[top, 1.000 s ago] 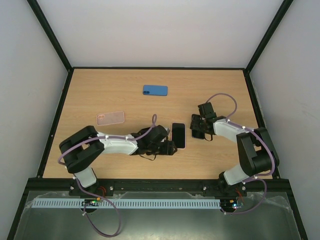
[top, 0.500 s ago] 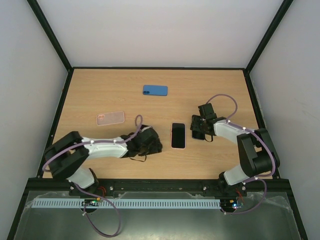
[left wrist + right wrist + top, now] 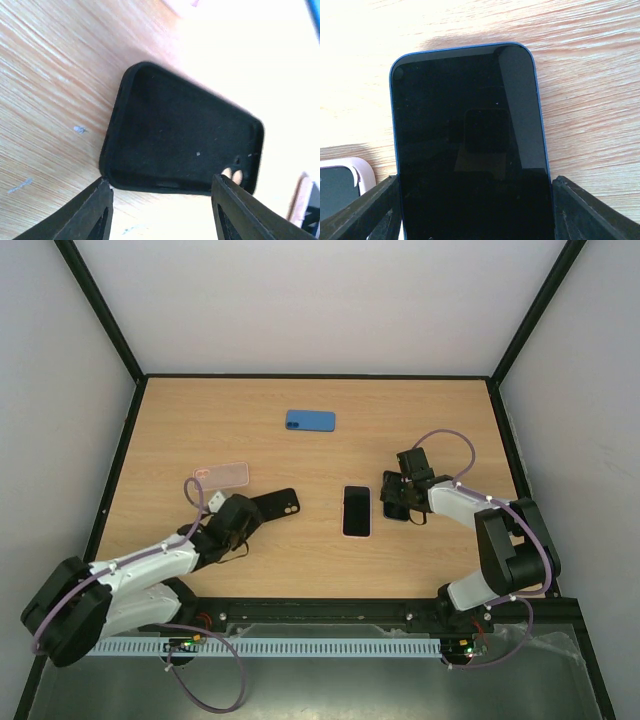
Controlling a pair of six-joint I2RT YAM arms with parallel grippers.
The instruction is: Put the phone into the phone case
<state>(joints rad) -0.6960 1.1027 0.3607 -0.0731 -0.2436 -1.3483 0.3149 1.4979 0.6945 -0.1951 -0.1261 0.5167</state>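
While the left gripper point(image 3: 248, 512) sits low over the table's point(image 3: 450, 420) left half, toward the near edge, its jaws stand apart with nothing between them. A pinkish clear case point(image 3: 230, 475) lies flat just beyond it, on the far-edge side. Just ahead of the left fingertips point(image 3: 102, 200) lies the black phone case point(image 3: 278, 503), hollow side up, its camera cutout at the end nearer the right edge. A blue case point(image 3: 310, 420) lies well apart, near the middle of the far edge. Near the table's middle rests a pink-cased phone point(image 3: 357, 510), screen up. Just beside it, on the right, the phone point(image 3: 470, 140), dark with a blue rim, lies flat and screen up. The right gripper point(image 3: 475, 178) straddles it, fingers right against its long sides; whether they press it I cannot tell.
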